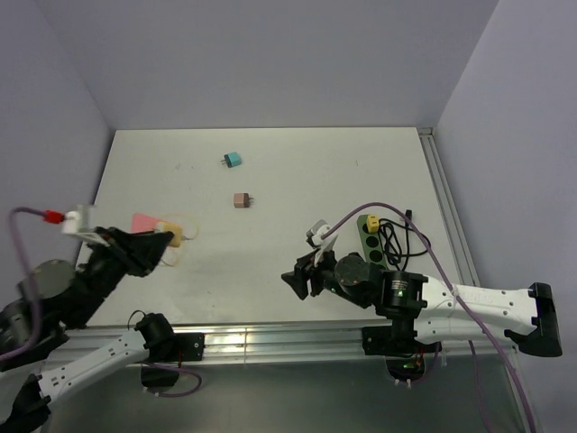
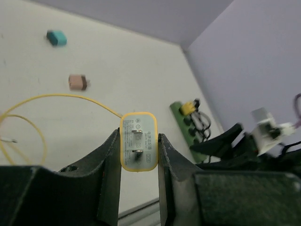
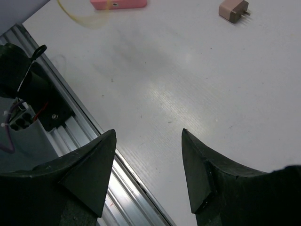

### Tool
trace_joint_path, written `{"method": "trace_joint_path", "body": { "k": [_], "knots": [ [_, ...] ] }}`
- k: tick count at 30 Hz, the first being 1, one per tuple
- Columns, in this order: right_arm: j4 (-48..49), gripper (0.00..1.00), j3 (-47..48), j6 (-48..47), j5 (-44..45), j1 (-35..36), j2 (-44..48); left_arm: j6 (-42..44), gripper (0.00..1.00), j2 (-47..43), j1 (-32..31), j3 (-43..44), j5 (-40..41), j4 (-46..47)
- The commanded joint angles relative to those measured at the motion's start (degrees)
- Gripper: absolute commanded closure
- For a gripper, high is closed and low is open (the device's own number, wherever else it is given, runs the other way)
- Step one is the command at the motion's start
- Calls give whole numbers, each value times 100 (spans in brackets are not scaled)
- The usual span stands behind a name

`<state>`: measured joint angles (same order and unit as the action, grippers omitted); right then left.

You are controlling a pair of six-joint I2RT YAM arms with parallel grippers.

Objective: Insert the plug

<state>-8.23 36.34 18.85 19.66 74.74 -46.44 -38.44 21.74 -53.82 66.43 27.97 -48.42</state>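
My left gripper (image 2: 138,135) is shut on a yellow-rimmed plug (image 2: 138,150), whose white face and two metal prongs point toward the wrist camera. In the top view the plug (image 1: 175,237) is held at the table's left side by the left gripper (image 1: 168,239), and a thin yellow cable (image 2: 70,97) trails from it. A green power strip (image 1: 370,236) lies at the right, also seen far off in the left wrist view as the strip (image 2: 186,122). My right gripper (image 1: 296,278) hovers open near the front edge, left of the strip, with nothing between its fingers (image 3: 193,165).
A teal plug (image 1: 233,161) and a brown plug (image 1: 242,199) lie mid-table. A pink block (image 1: 144,222) sits beside the left gripper. A coiled black cord (image 1: 397,239) lies next to the strip. An aluminium rail (image 3: 94,141) runs along the front edge.
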Motion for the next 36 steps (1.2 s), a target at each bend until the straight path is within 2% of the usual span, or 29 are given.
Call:
{"method": "trace_joint_path", "body": {
  "k": [1, 4, 6, 8, 12, 14, 18, 20, 23, 24, 26, 30, 36],
  "knots": [
    [199, 35, 339, 57, 38, 23, -67, -576, 100, 252, 3, -691, -415, -291],
    [304, 35, 321, 118, -32, 23, -155, -1226, 100, -2, 3, -1587, -773, 147],
    [479, 35, 304, 319, -50, 14, -234, -1298, 100, -248, 3, -2194, -1090, 508],
    [585, 35, 286, 749, 73, 23, -296, -1114, 100, -415, 3, -2319, -1696, 1035],
    [1075, 25, 233, 1286, -216, 32, -340, -1307, 100, -810, 3, -2626, -1987, 1774],
    [1113, 23, 295, 1480, -374, 23, -331, -1350, 100, -925, 3, -2845, -2093, 2124],
    [1087, 19, 356, 1981, -621, 6, -287, -1360, 100, -838, 3, -2890, -2006, 2197],
    [1165, 17, 287, 2741, -630, 6, -270, -1360, 100, -872, 3, -2934, -1971, 2354],
    [1892, 17, -80, 3517, -840, 6, -156, -1403, 100, -1118, 3, -3240, -1944, 2740],
    [2670, 17, -231, 3659, -1059, 14, -129, -1438, 100, -1197, 3, -3338, -1944, 3038],
    [3420, 18, -504, 4028, -1070, 14, -94, -1614, 100, -1373, 3, -3619, -1962, 3347],
    [3837, 24, -408, 4135, -1149, 14, -330, -2062, 100, -1409, 3, -3901, -1918, 3805],
    [4628, 27, -312, 4460, -1377, 14, -998, -2730, 100, -1435, 3, -4182, -1777, 4226]
  ]
}}
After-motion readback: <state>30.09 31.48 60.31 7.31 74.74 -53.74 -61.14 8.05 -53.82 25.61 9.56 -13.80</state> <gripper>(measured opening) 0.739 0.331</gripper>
